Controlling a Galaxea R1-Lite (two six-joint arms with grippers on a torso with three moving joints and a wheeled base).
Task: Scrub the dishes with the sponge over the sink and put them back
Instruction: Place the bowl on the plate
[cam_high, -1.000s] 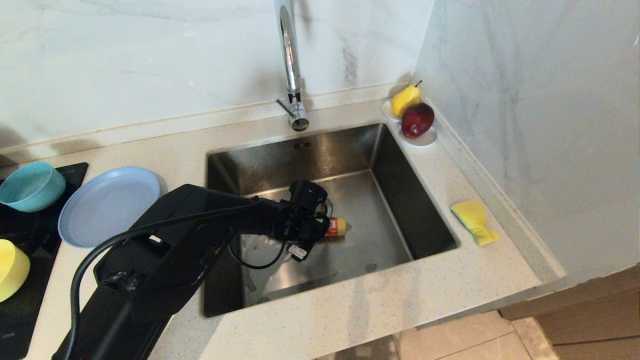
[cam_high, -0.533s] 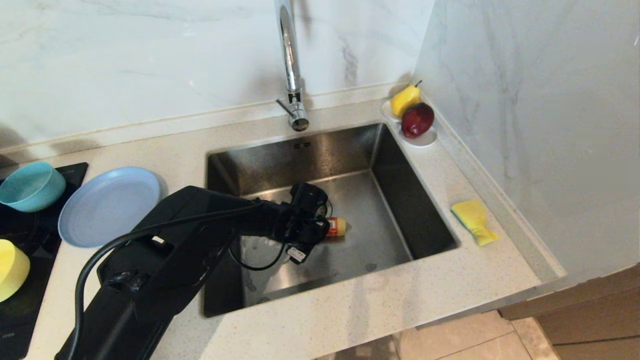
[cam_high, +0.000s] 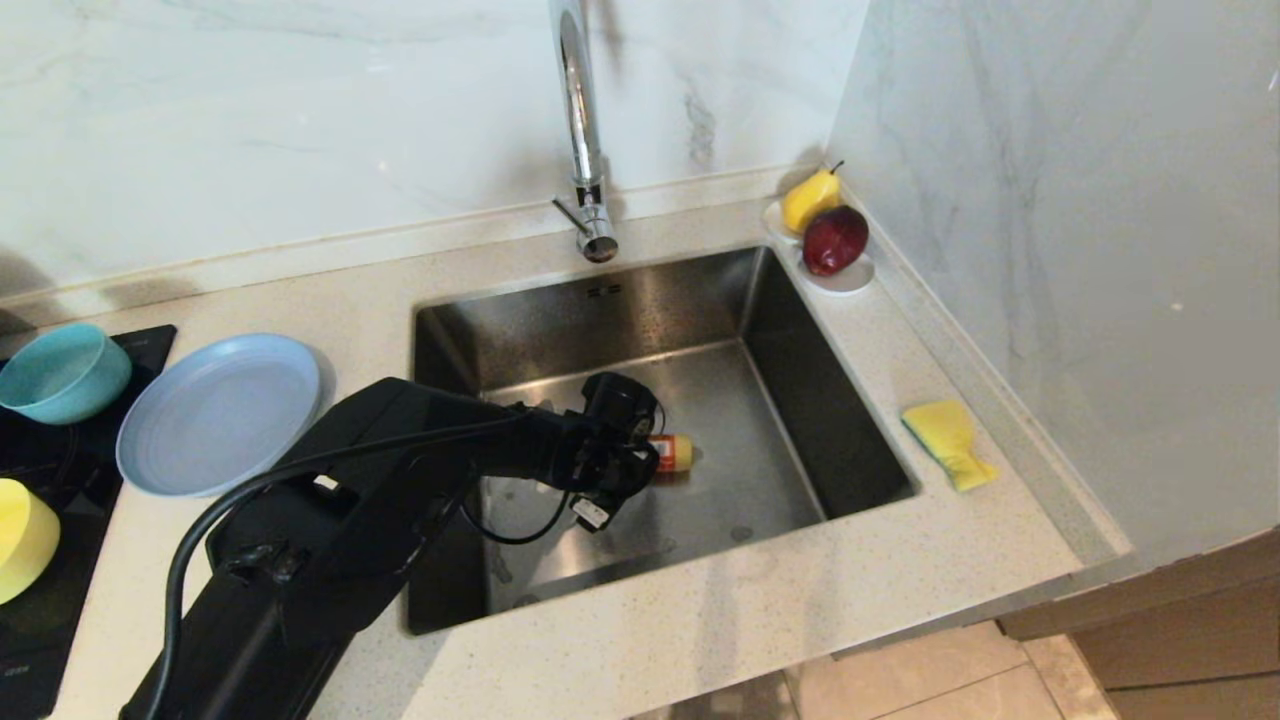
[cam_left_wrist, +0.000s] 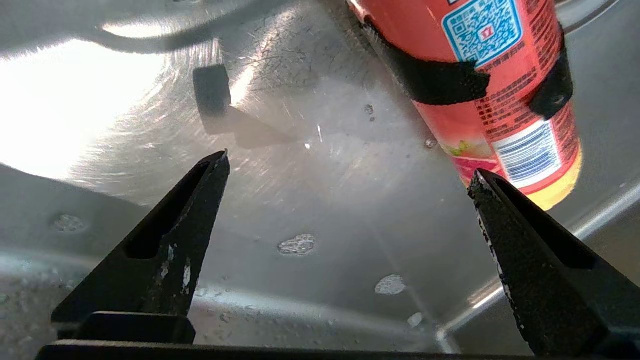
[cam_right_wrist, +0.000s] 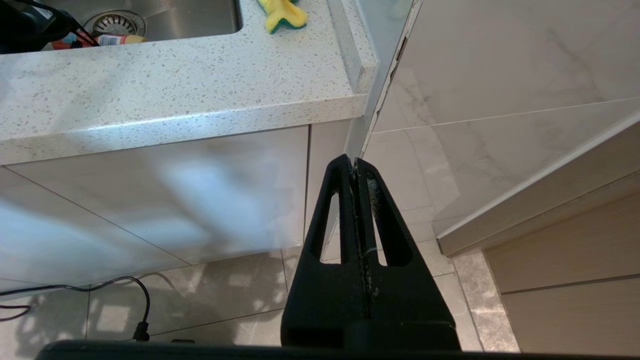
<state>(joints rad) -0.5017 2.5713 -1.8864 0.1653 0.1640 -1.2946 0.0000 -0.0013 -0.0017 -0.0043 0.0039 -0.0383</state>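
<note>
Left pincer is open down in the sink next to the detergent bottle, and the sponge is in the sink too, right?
Not quite. The sponge lies on the counter to the right of the sink, not in it; the head view shows this. The rest holds: the left pincer is open in the sink beside the detergent bottle.

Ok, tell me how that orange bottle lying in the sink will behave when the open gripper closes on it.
The detergent bottle lies on its side on the wet sink floor, so it may roll. Its glossy label probably makes it slippery. The left gripper stands open beside it, not around it, so a closing finger could nudge it away.
</note>
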